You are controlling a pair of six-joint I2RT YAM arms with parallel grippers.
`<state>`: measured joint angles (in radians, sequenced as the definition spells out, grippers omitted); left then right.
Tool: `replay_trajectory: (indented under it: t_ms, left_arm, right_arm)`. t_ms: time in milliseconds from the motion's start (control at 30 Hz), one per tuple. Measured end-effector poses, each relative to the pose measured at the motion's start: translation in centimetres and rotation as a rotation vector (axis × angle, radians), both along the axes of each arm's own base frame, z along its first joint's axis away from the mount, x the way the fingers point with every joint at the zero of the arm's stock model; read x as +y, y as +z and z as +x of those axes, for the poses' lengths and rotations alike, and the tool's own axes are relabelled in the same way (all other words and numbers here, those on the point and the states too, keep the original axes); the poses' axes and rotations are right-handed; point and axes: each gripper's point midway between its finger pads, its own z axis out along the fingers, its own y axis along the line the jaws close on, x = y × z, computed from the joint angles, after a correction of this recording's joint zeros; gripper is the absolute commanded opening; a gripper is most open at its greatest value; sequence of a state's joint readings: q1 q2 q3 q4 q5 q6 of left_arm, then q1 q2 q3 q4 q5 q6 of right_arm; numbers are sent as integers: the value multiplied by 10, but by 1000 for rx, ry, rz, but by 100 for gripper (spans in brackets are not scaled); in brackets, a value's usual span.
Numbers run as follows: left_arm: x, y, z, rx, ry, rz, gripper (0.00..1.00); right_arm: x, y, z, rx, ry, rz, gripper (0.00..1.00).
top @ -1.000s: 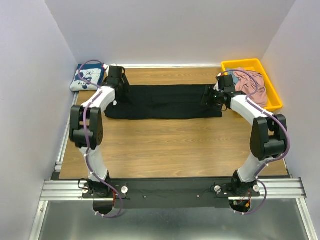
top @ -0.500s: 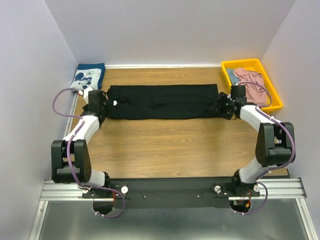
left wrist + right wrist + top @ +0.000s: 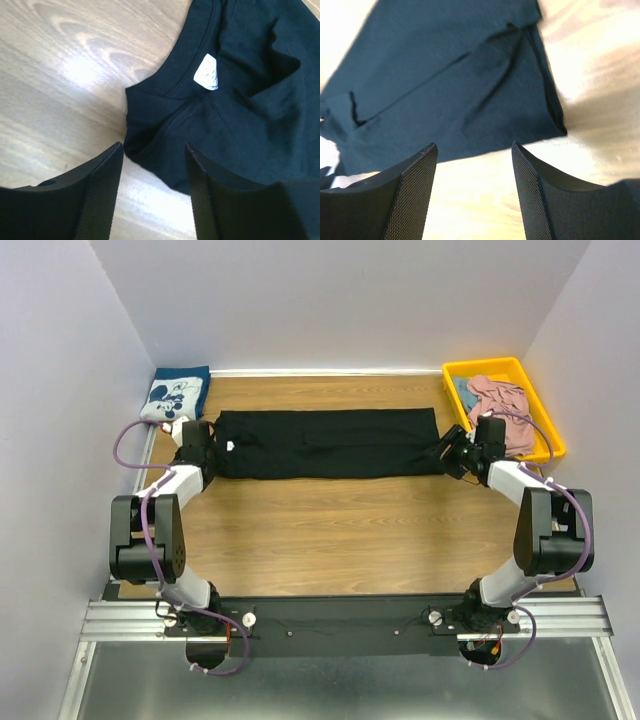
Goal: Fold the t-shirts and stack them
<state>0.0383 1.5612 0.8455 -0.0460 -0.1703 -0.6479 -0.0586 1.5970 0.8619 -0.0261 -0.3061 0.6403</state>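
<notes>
The black t-shirt (image 3: 325,443) lies folded into a long band across the far part of the table. Its collar end with a white tag (image 3: 206,73) shows in the left wrist view; its hem end (image 3: 455,90) shows in the right wrist view. My left gripper (image 3: 203,453) is half open and closing on the shirt's left end. My right gripper (image 3: 452,454) is open and empty at the right end (image 3: 474,165). The navy mouse-print shirt (image 3: 177,394) lies folded at the far left corner. The pink shirt (image 3: 502,402) lies crumpled in the yellow bin.
A yellow bin (image 3: 545,421) stands at the far right corner beside my right arm. White walls close in the back and both sides. Bare wooden tabletop (image 3: 340,530) spans the area between the shirt and the arm bases.
Both grippers have partly closed and drawn outward to the black shirt's ends. The shirt now lies flat as a band. The left arm has swung down to the left.
</notes>
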Motion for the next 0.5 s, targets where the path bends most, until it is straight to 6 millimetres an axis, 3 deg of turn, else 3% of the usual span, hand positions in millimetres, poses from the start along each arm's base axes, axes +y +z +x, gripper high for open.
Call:
replay_trajectory:
  t_ms: [300,367,467,500]
  left_arm:
    - [-1,-13,3,25,3,-10,32]
    - [0,-15,3,30,4,-10,26]
    - [1,-16,2,33,4,-7,4]
    - [1,-16,3,31,9,-11,2]
  right_arm:
    - [4,13,13,-75,10,44,64]
    - [3,9,15,-77,8,45,64]
    - [-3,-9,11,-53,-7,47,64]
    - [-6,-18,8,-35,-17,48,64]
